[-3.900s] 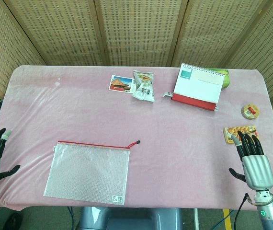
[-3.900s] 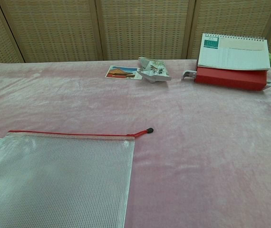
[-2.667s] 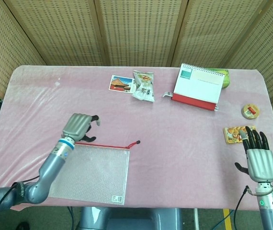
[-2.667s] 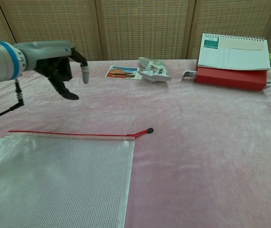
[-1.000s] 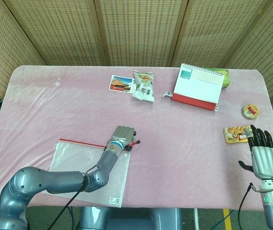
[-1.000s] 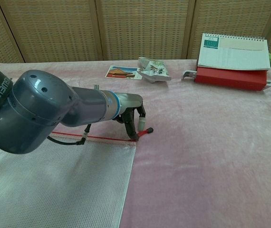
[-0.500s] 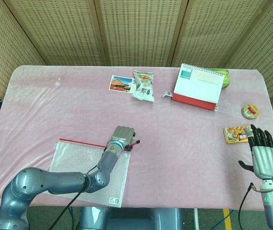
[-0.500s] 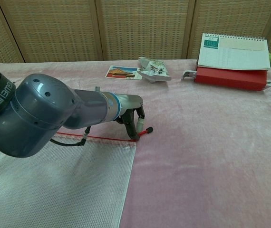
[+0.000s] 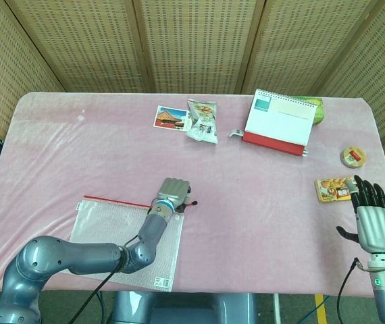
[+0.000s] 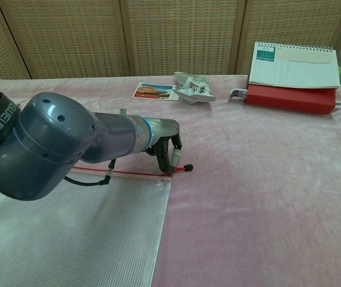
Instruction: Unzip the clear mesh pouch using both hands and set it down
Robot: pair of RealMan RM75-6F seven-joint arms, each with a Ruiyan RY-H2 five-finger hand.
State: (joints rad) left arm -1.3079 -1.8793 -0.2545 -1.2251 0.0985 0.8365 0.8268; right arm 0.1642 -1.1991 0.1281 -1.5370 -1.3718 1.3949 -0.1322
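Observation:
The clear mesh pouch (image 9: 111, 243) with a red zipper lies flat on the pink tablecloth near the front left; it also shows in the chest view (image 10: 69, 233). My left hand (image 9: 171, 191) is over its top right corner, fingers curled down (image 10: 161, 146). Its fingertips pinch the red zipper pull (image 10: 184, 168), whose black tip sticks out to the right. My right hand (image 9: 371, 219) hovers at the table's front right with fingers spread and nothing in it, far from the pouch; the chest view does not show it.
At the back stand a desk calendar (image 9: 279, 121), a snack packet (image 9: 202, 120) and a postcard (image 9: 171, 117). A tape roll (image 9: 353, 156) and an orange packet (image 9: 334, 187) lie by the right edge, just beyond my right hand.
My left arm swung in from the left edge to the pouch's zipper corner. In the last second the fingers closed on the pull, whose tip dropped slightly. The right hand drifted slightly right.

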